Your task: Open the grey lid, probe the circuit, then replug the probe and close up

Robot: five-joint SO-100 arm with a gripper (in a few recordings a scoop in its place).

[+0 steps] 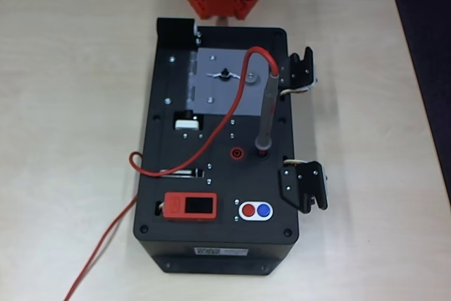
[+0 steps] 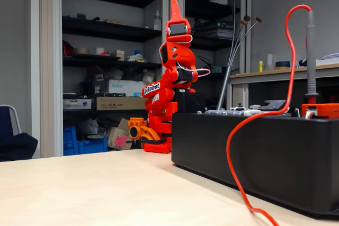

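The orange arm (image 2: 164, 86) is folded up at its base behind the far end of the black box (image 1: 218, 244), with the gripper (image 2: 176, 10) pointing straight up, well above and apart from everything on the box. It looks like a parked pose that leaves the box top free. From the fixed view the fingers read as one narrow spike, so they seem drawn together with nothing between them, though the tips are too small to be sure.

The grey lid (image 1: 211, 100) lies flat and closed over its recess at the end of the box nearest the arm, its small black knob (image 1: 225, 72) in the middle. That is the handle the gripper would have to reach, below and forward of where it now points. The circuit sits under that lid and is hidden.

The probe (image 1: 268, 107) stands upright, its tip in the black socket (image 1: 263, 153), beside the red socket (image 1: 239, 152), further from the gripper than the lid. Plugged in like this it is stowed and stays put by itself. Its red cable (image 1: 204, 142) arches from the top of the probe, crosses over the lid and runs off the box side onto the tabletop (image 1: 70, 103).

Judging by this, the task is at its start: lid shut, probe untouched. The cable lying across the lid could drag or snag when the lid swings.
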